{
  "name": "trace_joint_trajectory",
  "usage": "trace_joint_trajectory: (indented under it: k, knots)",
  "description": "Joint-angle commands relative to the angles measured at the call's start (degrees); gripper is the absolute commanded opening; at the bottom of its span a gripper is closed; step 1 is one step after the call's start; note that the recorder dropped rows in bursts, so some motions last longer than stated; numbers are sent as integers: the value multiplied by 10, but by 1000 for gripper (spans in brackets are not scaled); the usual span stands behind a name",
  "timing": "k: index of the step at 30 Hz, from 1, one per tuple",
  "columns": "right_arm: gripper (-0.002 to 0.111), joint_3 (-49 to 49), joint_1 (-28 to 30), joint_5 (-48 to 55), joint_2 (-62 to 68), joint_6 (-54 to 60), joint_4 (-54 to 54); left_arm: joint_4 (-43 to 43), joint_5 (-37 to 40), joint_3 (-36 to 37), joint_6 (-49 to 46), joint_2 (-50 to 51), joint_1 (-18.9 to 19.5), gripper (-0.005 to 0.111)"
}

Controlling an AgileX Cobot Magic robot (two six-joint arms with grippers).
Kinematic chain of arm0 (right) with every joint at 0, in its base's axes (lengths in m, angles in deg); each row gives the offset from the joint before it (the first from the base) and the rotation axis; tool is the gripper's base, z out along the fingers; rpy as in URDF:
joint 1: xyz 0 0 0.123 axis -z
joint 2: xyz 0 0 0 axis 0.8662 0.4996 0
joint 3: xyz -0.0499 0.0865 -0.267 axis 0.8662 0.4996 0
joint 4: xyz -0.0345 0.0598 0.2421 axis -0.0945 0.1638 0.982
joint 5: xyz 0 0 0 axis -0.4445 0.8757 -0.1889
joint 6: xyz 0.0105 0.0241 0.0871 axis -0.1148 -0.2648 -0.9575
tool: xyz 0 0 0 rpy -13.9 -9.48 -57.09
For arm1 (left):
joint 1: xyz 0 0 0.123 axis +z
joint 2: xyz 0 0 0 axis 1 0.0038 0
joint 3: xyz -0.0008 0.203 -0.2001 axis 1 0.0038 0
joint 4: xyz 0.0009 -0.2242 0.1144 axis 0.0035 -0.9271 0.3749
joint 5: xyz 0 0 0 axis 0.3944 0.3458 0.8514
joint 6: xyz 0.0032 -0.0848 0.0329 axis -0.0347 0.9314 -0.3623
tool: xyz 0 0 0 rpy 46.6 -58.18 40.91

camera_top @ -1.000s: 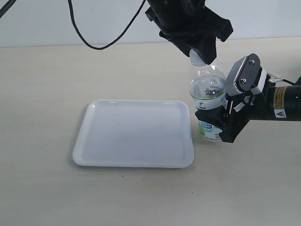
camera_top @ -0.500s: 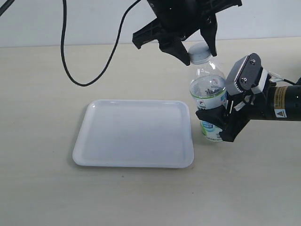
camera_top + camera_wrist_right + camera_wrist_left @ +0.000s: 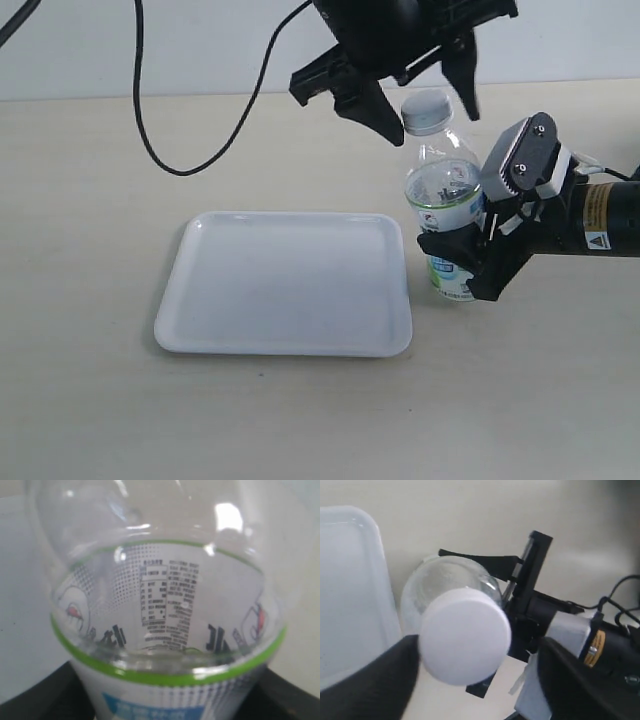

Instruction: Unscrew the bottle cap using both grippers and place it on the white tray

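1. Standing upright on the bench (image 3: 90, 400), the bottle (image 3: 440, 190) carries the bottle cap (image 3: 427, 110) seated on its neck.
2. The left gripper (image 3: 430, 120), all black, hangs over the cap with its jaws spread. One finger is on each side of the cap, a sliver of gap shows only on the right side in the exterior view, and it has hold of nothing.
3. From the left wrist view, one finger looks to lie right at the cap's edge and the other stands clear. Whether the near one touches, I cannot tell.
4. The right gripper (image 3: 455, 255), black with a grey-white block, comes in from the side. Its jaws are closed round the bottle's lower, labelled part and hold it.
5. The white tray (image 3: 280, 280) lies flat on the bench just beside the bottle, on the side away from the right arm. The cap is not on it.
6. The bottle is clear above its label; whether it holds liquid, I cannot tell.
7. A black cable (image 3: 140, 110) loops down behind the tray.
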Motion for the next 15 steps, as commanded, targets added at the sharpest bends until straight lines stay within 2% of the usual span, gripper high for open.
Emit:
trace_joint_trajectory:
  k: [1,3,7,12,15]
  knots:
    - [0,0,0,-4,1,5,-15,-20,-7,2,-105,2,-3,96]
    - [0,0,0,-4,1,5,-15,-6,-7,2,-150,2,-2,98]
    - [0,0,0,-4,1,5,-15,42,-7,2,-254,0,-2,94]
    - [0,0,0,-4,1,1,-15,77,-7,2,-370,-11,-2,79]
    - [0,0,0,-4,1,-7,-15,78,-7,2,-443,-18,-2,74]
